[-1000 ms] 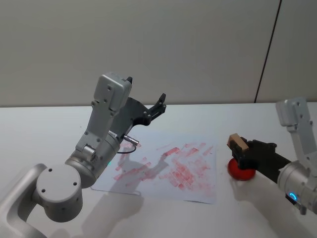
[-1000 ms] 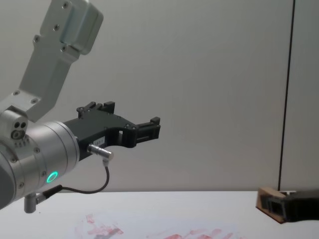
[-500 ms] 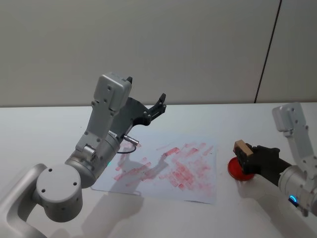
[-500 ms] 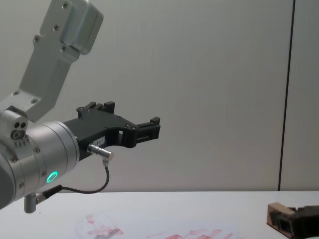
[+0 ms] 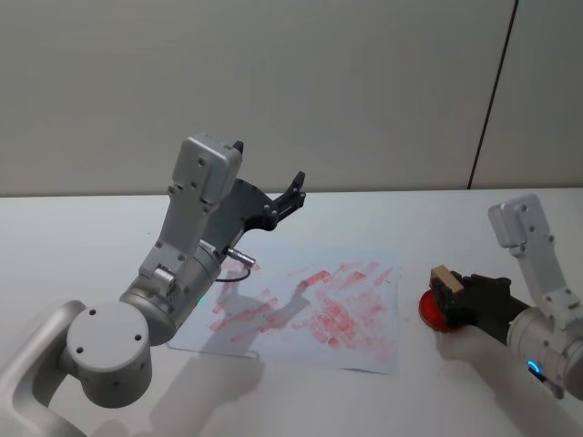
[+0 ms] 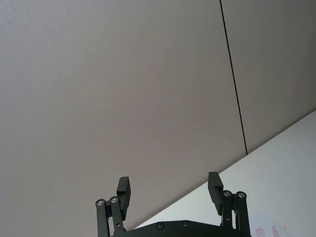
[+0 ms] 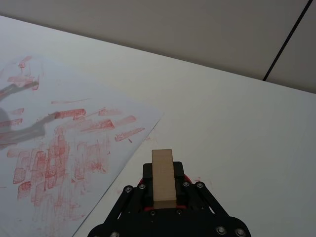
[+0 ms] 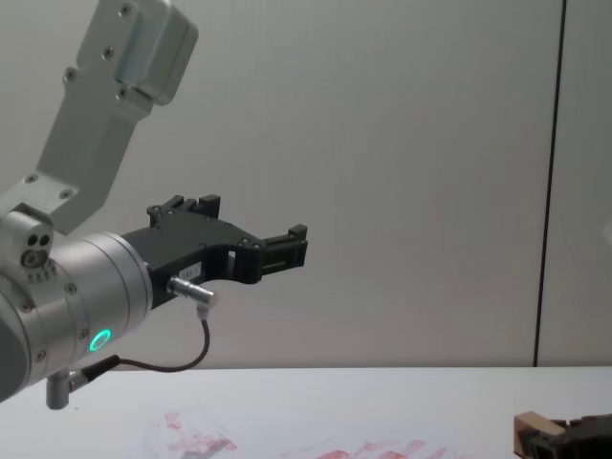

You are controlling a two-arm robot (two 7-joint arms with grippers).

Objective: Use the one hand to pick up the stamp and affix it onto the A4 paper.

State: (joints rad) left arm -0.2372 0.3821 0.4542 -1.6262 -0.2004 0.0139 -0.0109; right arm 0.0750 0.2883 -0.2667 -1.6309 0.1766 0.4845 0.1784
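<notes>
The stamp [image 5: 444, 278], a small light-brown wooden block, is clamped in my right gripper [image 5: 450, 291], the hand, which is shut on it. It sits low over a red ink pad [image 5: 429, 315] just right of the A4 paper [image 5: 310, 309]. The right wrist view shows the stamp [image 7: 163, 175] upright between the black fingers, with the paper's [image 7: 59, 143] red-smudged corner beyond it. At the chest view's lower right edge, the stamp [image 8: 534, 427] is near the table. My left gripper [image 5: 269, 164] hangs open high above the paper's far left side, holding nothing [image 6: 169, 183].
The white table [image 5: 73, 237] stretches to a grey wall behind. A thin cable [image 8: 182, 359] loops under the left wrist. The left arm's big joint [image 5: 105, 350] fills the near left.
The right gripper has sunk with the stamp toward the red ink pad, drifting slightly right. The left arm has not moved.
</notes>
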